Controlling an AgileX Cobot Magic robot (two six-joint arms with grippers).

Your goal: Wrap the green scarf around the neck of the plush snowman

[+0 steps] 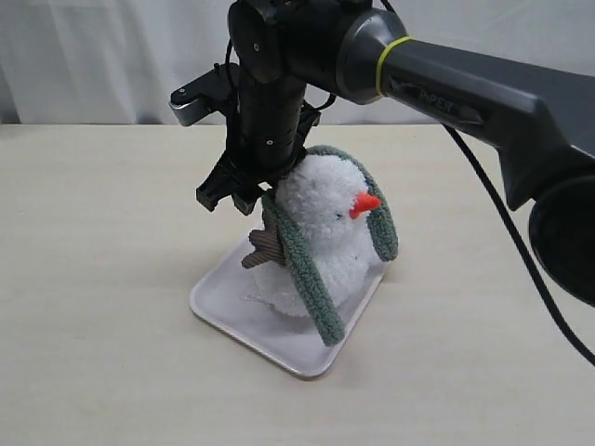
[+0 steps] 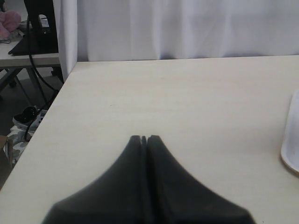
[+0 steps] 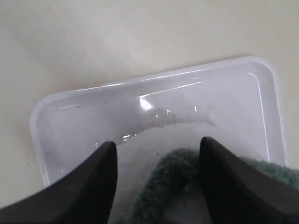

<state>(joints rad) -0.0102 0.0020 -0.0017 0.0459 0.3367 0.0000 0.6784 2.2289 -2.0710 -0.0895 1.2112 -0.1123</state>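
Your right arm (image 1: pixel 483 102) fills the upper right of the exterior view, a dark link with a yellow band (image 1: pixel 386 60) reaching in across the middle and turning straight down over the snowman. Under everything lies the pale wooden table (image 1: pixel 93 279). On it sits a shallow white tray (image 1: pixel 244 321) with rounded corners, and the plush snowman (image 1: pixel 321 232) stands upright in it, facing right.

The green scarf (image 1: pixel 311 279) runs over the back of the snowman's head and hangs down both sides. One end falls along the near side to the tray floor, and the other, shorter, hangs past the face on the far side. The ends are not crossed. You cannot make out the neck itself under the fluff and the scarf.

Your right gripper (image 1: pixel 231 200) points down just behind the snowman's head, beside the upper run of the scarf. In the right wrist view its fingers (image 3: pixel 93 186) stand wide apart. A fold of scarf lies between them, unpinched, with the tray below.

Your left gripper (image 2: pixel 144 138) has its tips pressed together on nothing, above bare table, with the tray's edge off to one side.

Smaller still: the brown twig arm (image 1: pixel 267 246) sticking out beside the scarf, and the orange nose (image 1: pixel 364 204).
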